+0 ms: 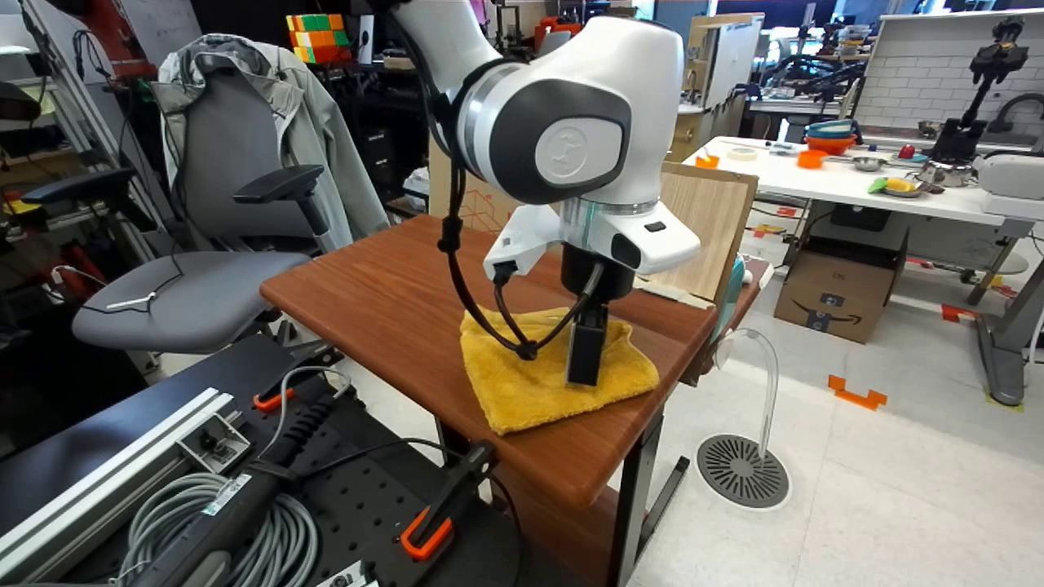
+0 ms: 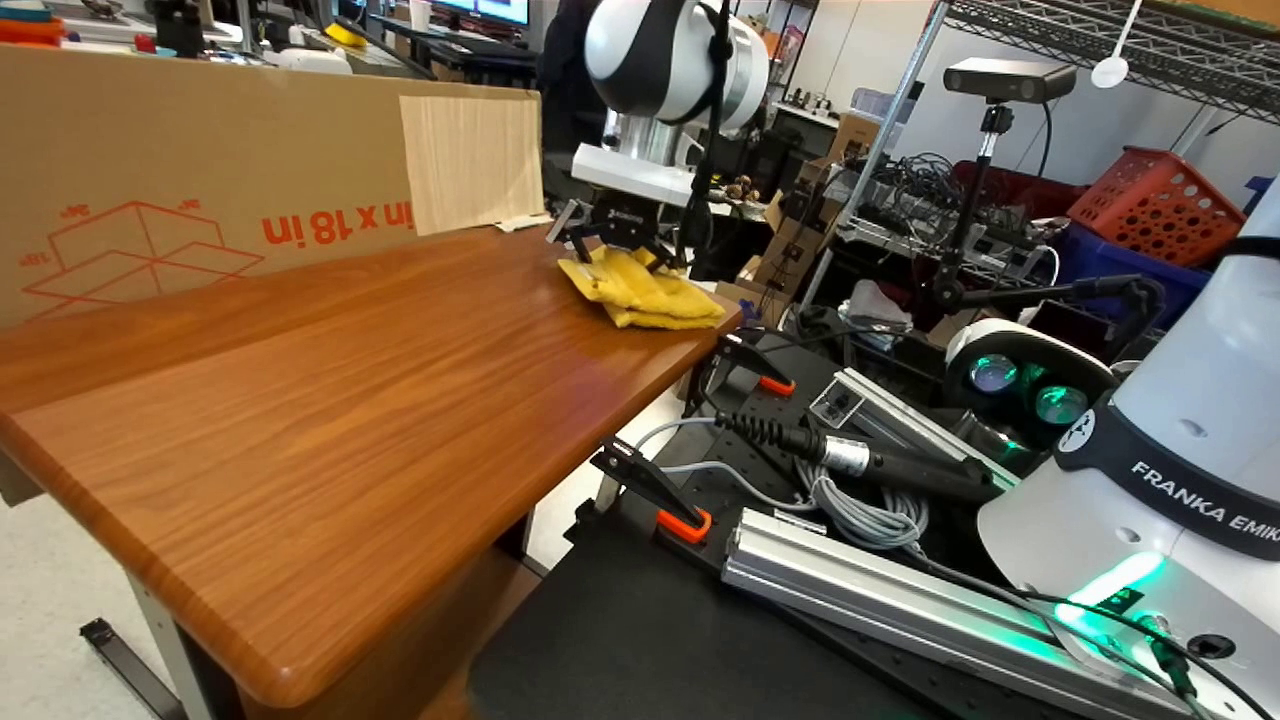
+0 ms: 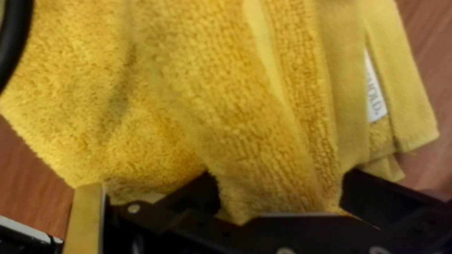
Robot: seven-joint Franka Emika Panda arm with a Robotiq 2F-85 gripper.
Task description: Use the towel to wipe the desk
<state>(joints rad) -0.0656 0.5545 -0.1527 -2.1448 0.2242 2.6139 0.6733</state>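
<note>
The yellow terry towel (image 1: 514,395) lies directly beneath the Robotiq gripper (image 3: 279,180), a bunched fold (image 3: 268,148) between its parted fingers (image 3: 374,194); whether they grip it I cannot tell. Best confirm the hold, then press lightly, sweeping outward across the wood-grain desk (image 2: 350,420) underneath.

Looks rough and matt on the cloth towel (image 3: 212,95), smooth and glossy across the wood-grained desk (image 2: 350,430).
</note>
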